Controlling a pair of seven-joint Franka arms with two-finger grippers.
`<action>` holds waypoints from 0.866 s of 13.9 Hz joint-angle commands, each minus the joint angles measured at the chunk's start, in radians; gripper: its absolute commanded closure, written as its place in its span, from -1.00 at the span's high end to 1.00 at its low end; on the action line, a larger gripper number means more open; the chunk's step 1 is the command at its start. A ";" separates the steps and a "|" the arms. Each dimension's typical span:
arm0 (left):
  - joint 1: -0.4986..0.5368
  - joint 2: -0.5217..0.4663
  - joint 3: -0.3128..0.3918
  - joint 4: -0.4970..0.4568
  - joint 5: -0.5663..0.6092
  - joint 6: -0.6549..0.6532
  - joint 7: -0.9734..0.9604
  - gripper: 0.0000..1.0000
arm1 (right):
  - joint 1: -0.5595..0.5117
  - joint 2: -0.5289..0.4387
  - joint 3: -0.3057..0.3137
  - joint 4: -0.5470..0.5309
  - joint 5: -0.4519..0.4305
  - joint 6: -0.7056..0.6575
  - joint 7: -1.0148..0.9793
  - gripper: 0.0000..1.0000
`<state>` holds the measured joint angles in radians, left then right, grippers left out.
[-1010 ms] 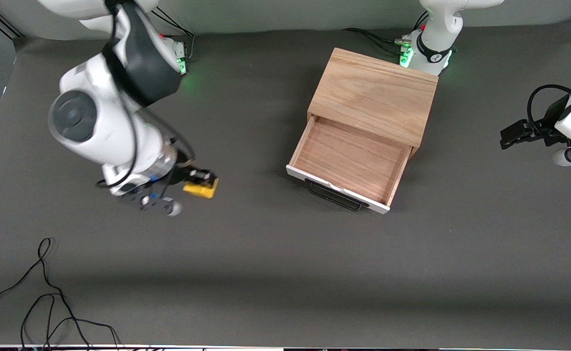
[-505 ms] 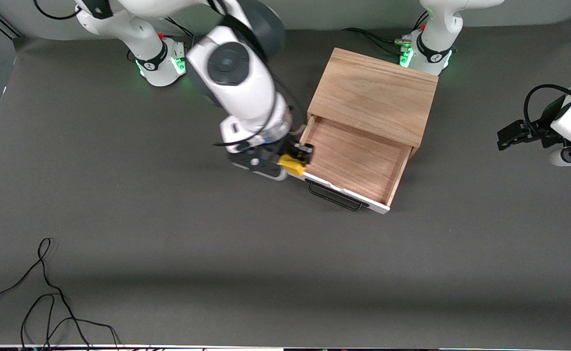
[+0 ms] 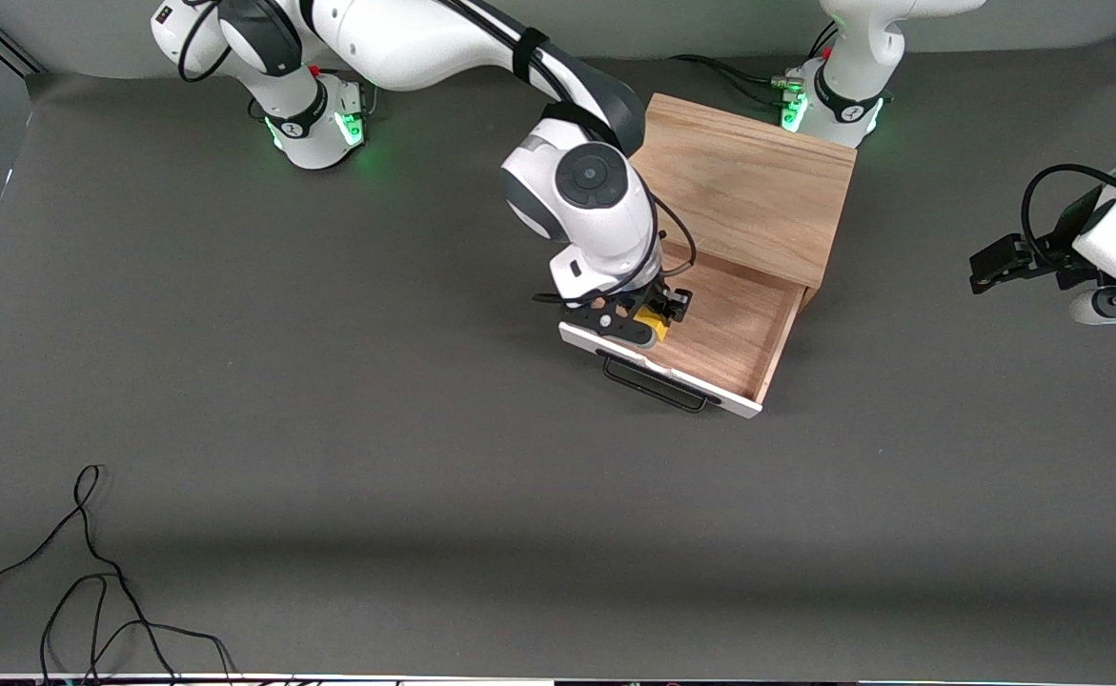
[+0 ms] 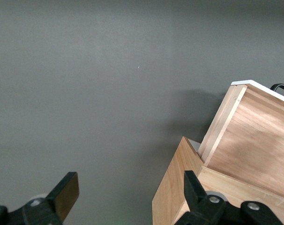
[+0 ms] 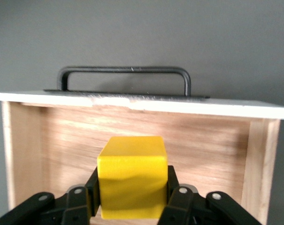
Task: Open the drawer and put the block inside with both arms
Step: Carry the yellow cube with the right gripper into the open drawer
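1. Your right gripper (image 3: 654, 322) has just swung across to over the open drawer (image 3: 710, 329), pinching the block (image 5: 132, 176).
2. Your left gripper (image 4: 128, 197) waits, spread, beside the cabinet (image 3: 743, 181).
3. Release looks next.

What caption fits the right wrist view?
Right gripper shut on the yellow block, held over the open drawer just inside its white front and black handle.

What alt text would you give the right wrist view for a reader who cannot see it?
The right gripper holds the yellow block between its black fingers, above the wooden floor of the open drawer. The drawer's white front panel and black bar handle show against the grey table.
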<state>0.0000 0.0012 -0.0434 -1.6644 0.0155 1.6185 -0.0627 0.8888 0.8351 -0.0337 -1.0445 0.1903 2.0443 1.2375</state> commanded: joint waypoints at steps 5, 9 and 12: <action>0.003 0.000 0.000 0.018 -0.008 -0.023 0.041 1.00 | 0.065 0.070 -0.011 0.041 0.006 0.027 0.109 -0.56; 0.003 0.002 0.000 0.017 -0.008 -0.023 0.035 1.00 | 0.068 0.076 -0.012 0.041 0.000 0.028 0.109 1.00; -0.003 0.005 0.000 0.015 -0.008 -0.025 0.031 1.00 | 0.079 0.070 -0.015 0.043 -0.008 0.027 0.109 1.00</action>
<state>0.0011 0.0016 -0.0436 -1.6644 0.0154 1.6146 -0.0423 0.9499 0.8937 -0.0345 -1.0391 0.1898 2.0751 1.3225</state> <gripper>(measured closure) 0.000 0.053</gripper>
